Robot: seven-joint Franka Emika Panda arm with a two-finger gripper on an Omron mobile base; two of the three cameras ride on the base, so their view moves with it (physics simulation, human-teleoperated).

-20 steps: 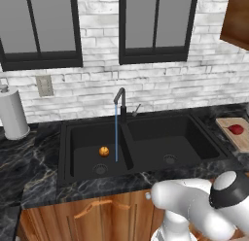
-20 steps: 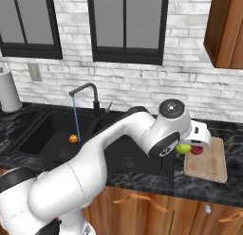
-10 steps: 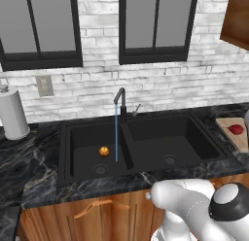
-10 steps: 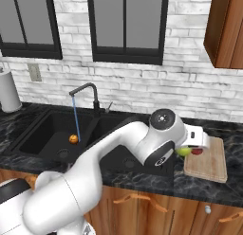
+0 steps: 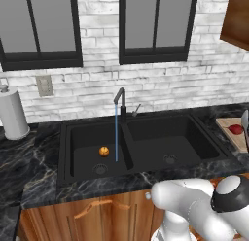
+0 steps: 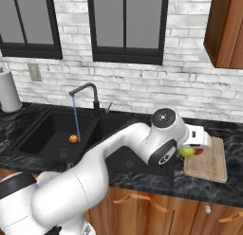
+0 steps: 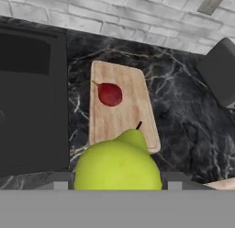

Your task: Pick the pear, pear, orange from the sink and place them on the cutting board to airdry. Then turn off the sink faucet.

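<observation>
My gripper [image 6: 190, 150] is shut on the yellow-green pear [image 6: 186, 153], just over the left near part of the cutting board [image 6: 211, 165]. In the hand view this pear [image 7: 117, 165] looms large above the board's [image 7: 121, 119] near end. The dark red pear [image 7: 110, 94] lies on the board farther along, and shows at the right edge of the left base view [image 5: 236, 129]. In the left basin of the black sink [image 5: 146, 138] sits the orange [image 5: 103, 151], also visible from the right [image 6: 73, 139]. The sink faucet [image 5: 119, 96] pours a thin blue stream.
A paper towel roll [image 5: 12, 113] stands on the counter left of the sink. A wooden wall cabinet [image 6: 228, 30] hangs above the board's end. In the hand view a dark boxy object [image 7: 220, 77] sits on the marble counter beyond the board.
The arm has folded lower and the held pear has sunk slightly toward the board. The orange and the red pear have not moved, and water keeps running.
</observation>
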